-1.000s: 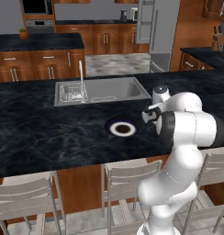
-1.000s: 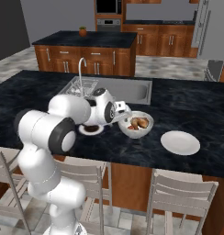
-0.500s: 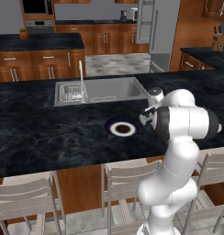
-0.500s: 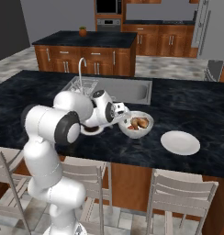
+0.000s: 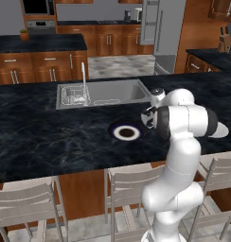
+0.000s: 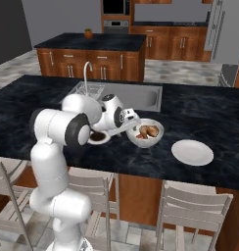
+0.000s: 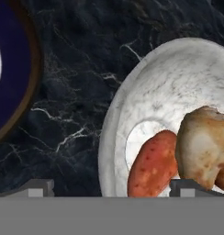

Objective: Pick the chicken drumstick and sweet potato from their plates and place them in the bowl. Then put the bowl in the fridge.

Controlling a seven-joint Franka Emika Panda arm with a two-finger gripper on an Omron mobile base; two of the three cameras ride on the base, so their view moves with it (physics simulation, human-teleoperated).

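Note:
The pale grey-white bowl (image 6: 147, 133) (image 7: 146, 105) stands on the dark counter and holds the reddish sweet potato (image 7: 153, 166) and the tan chicken drumstick (image 7: 205, 142) side by side. My gripper (image 6: 134, 126) (image 7: 116, 188) is open and straddles the bowl's near rim, with one fingertip (image 7: 38, 187) outside over the counter and the other over the food. The black-rimmed plate (image 5: 126, 133) (image 6: 98, 138) (image 7: 10, 69) lies bare just beside the bowl. The steel fridge (image 5: 155, 23) (image 6: 222, 29) stands far back across the kitchen.
A plain white plate (image 6: 192, 152) lies on the counter on the bowl's other side. The sink with its faucet (image 5: 101, 92) (image 6: 87, 73) is set into the counter behind. Chairs (image 5: 131, 189) line the near edge of the island.
The arm has folded in closer and the hand has come down a little onto the bowl's rim. Bowl, food and plates have stayed put.

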